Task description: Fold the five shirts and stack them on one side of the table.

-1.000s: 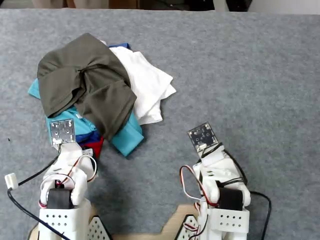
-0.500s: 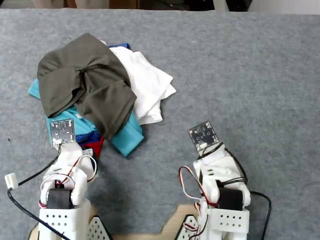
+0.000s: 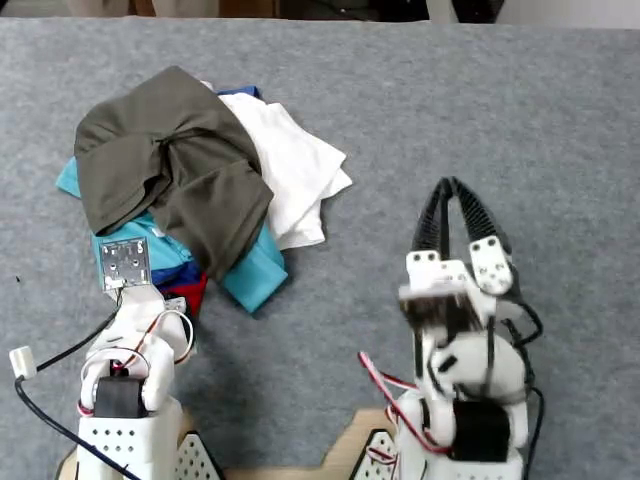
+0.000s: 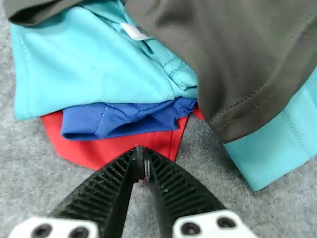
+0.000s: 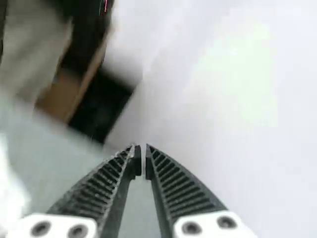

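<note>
The shirts lie in a loose pile [image 3: 190,190] at the table's far left. A dark olive shirt [image 3: 170,150] is on top, over a white shirt [image 3: 295,165], a teal shirt [image 3: 252,272], a blue shirt [image 4: 114,121] and a red shirt [image 4: 99,151]. My left gripper [image 4: 140,161] is shut, its tips at the red shirt's near edge, low over the table. My right gripper [image 3: 452,185] is shut and held up above the bare cloth right of the pile, with nothing in it. In its own view the right gripper [image 5: 140,153] points at the room beyond the table.
A grey felt cloth [image 3: 520,120] covers the table, with free room across the right half. The arm bases stand at the near edge, with cables beside them.
The right arm has swung up and forward, so its shut gripper now points away over the table. The left arm and the pile have not moved.
</note>
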You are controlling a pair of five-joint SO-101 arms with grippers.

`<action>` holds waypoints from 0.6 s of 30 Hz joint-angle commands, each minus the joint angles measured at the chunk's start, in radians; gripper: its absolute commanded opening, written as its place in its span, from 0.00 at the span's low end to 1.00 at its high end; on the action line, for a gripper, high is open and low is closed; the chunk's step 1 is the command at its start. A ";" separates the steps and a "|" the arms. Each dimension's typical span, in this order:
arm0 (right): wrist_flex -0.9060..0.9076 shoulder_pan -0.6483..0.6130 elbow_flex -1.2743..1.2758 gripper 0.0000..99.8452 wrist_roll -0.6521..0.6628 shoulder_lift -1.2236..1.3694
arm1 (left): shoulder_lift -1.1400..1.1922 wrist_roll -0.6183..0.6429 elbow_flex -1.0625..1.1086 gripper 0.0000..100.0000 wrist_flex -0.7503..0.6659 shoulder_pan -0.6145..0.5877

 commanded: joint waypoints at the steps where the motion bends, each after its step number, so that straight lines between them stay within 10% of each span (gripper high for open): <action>1: -0.098 -0.039 -0.113 0.04 0.003 -0.084 | -0.001 0.000 0.011 0.02 -0.017 0.005; 18: -0.118 -0.038 -0.229 0.04 0.153 0.111 | -0.001 0.000 0.011 0.02 -0.017 0.005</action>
